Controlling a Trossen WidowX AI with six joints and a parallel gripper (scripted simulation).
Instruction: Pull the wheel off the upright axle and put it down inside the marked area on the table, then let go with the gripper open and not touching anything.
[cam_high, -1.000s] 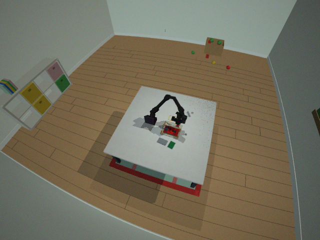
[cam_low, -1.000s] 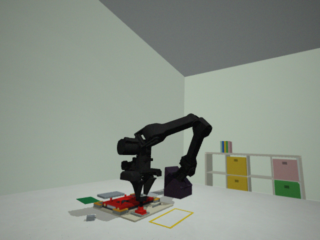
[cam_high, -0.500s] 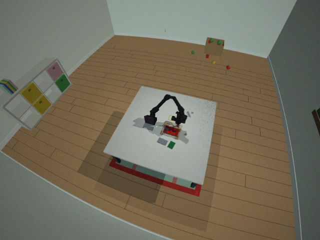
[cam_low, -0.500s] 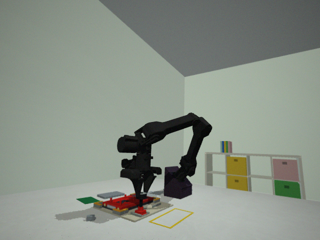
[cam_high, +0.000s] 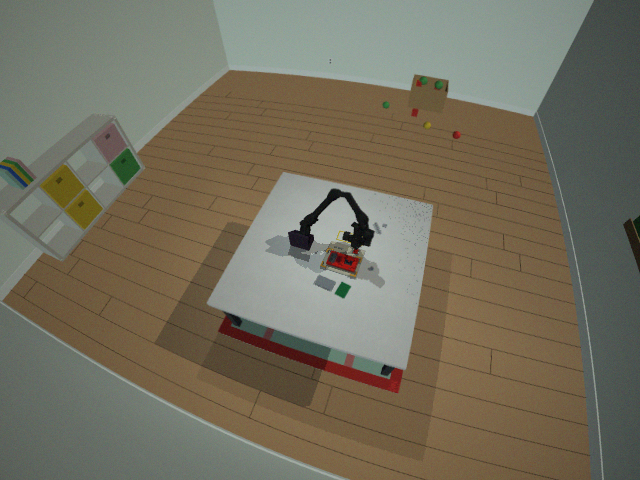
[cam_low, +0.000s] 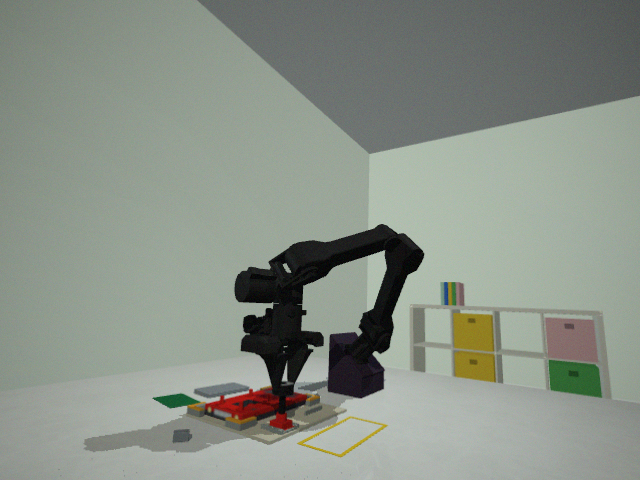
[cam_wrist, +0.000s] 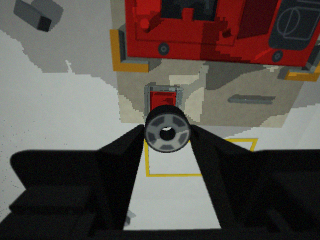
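Note:
My gripper (cam_low: 283, 385) (cam_wrist: 166, 129) is shut on the wheel (cam_low: 282, 390) (cam_wrist: 166, 146), a black tyre with a grey spoked hub. The wheel is level, a little way over the red foot (cam_low: 280, 422) (cam_wrist: 161, 96) (cam_high: 356, 251). The black upright axle (cam_low: 281, 406) rises from this foot to the wheel's underside. The hub's hole looks partly light from above; whether the axle's tip is still inside it cannot be told. The marked area, a yellow outline (cam_high: 338, 235) (cam_low: 320, 449) (cam_wrist: 173, 175), lies on the table beside the beige board, with nothing in it.
The beige board (cam_low: 268, 439) (cam_wrist: 135, 102) carries the foot and a red car body (cam_high: 342, 261) (cam_low: 242, 405) (cam_wrist: 190, 42) between orange and grey corner blocks. A small grey block (cam_low: 181, 435) (cam_wrist: 32, 15), a grey plate (cam_high: 325, 282) (cam_low: 222, 389) and a green plate (cam_high: 342, 289) (cam_low: 175, 400) lie around it.

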